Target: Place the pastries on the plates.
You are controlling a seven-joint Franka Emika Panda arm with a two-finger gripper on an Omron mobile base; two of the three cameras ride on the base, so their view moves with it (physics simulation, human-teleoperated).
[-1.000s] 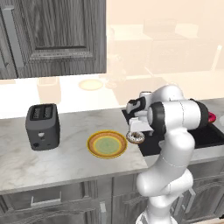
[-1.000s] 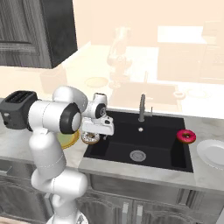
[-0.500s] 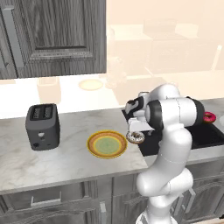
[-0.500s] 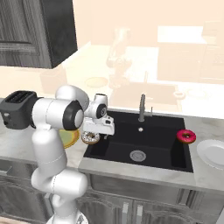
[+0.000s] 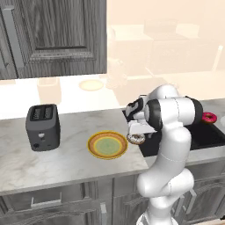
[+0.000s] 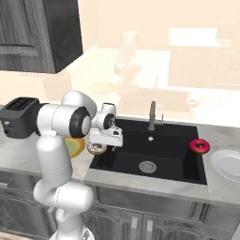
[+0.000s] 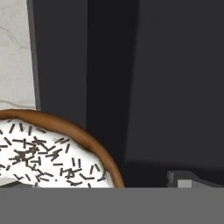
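Observation:
My gripper (image 5: 137, 133) is open around the rim of the brown doughnut (image 5: 136, 139) with white icing and dark drizzle, which rests on the sink's left edge. The same doughnut (image 6: 97, 149) rests under the gripper (image 6: 102, 143) in the right base view. In the hand view this doughnut (image 7: 48, 155) sits at the lower left. Just left of it lies the orange-yellow plate (image 5: 91, 145) with a green centre, partly hidden behind the arm (image 6: 79, 151). The red-pink doughnut (image 6: 199, 146) rests at the sink's right edge (image 5: 209, 117). The pale plate (image 6: 228, 164) lies on the counter to its right.
A black toaster (image 5: 42, 127) stands on the marble counter (image 5: 26, 162) at the left. The black sink (image 6: 150, 157) with its faucet (image 6: 152, 115) takes up the middle. Dark wall cabinets (image 5: 52, 35) hang above. A faint peach disc (image 5: 91, 85) shows behind the counter.
Hardly anything: the arm has shifted slightly, and the white-iced doughnut stays at the sink's left edge beside the orange-yellow plate.

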